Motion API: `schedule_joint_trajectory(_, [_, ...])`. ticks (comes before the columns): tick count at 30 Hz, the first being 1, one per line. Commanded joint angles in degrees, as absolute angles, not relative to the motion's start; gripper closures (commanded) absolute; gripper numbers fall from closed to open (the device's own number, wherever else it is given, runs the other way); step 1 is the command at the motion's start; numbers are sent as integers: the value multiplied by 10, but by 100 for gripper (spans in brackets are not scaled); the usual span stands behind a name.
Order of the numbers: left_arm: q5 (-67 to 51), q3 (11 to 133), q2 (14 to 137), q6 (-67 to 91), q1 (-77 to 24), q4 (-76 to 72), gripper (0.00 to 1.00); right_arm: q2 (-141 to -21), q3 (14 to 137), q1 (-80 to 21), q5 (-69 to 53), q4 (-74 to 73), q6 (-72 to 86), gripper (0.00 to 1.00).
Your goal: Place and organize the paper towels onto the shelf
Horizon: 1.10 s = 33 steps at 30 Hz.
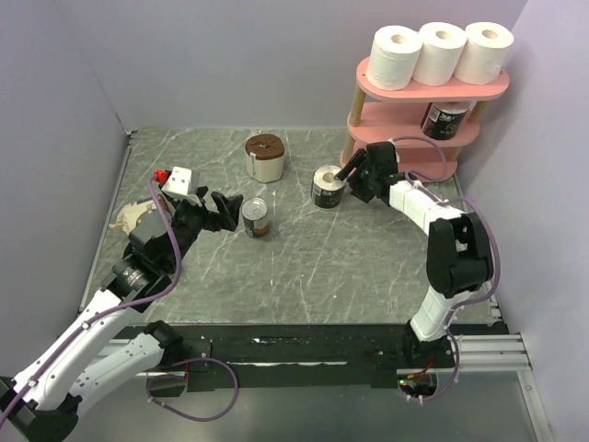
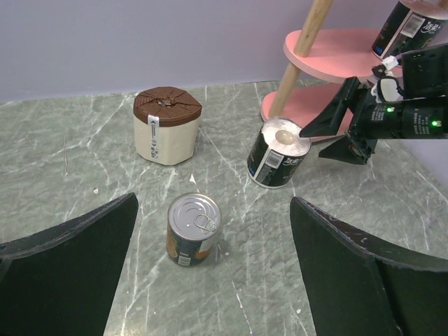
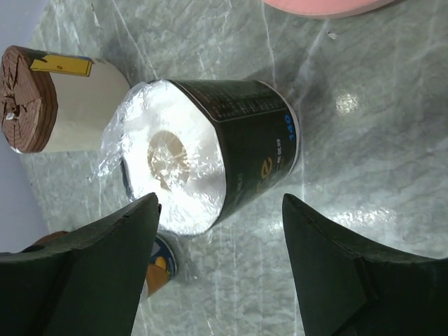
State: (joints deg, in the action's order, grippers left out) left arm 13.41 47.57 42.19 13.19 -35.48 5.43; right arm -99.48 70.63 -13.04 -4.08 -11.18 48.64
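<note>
Right jaws: spread open, just beside the black-wrapped roll [image 1: 327, 187], which stands on the bench [image 1: 304, 267] near the shelf [image 1: 433, 90].
Left jaws: spread open, by the can [image 1: 256, 218].
Shelf: three white rolls [image 1: 440, 53] on top, another black roll [image 1: 444, 120] on the middle board.
Brown-topped roll [image 1: 265, 158]: on the bench.

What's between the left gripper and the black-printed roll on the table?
A metal can, upright just ahead of the left gripper; past it, bare tabletop to the roll. Clearest in the top view.
</note>
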Motion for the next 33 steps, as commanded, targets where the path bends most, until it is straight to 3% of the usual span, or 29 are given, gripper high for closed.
schedule_joint_trajectory(1, [140,485,417,131,-355,47,4,-1024,745,-135,-31,-103,512,23])
schedule_joint_trajectory(11, [137,486,421,131,-355,47,4,-1064,769,-147,-25,-105,519,29])
schedule_joint_trajectory(20, [136,487,424,131,-355,47,4,-1075,765,-156,-13,-105,514,39])
schedule_joint_trajectory(33, [137,486,424,131,-354,48,4,-1099,793,-163,-8,-127,510,37])
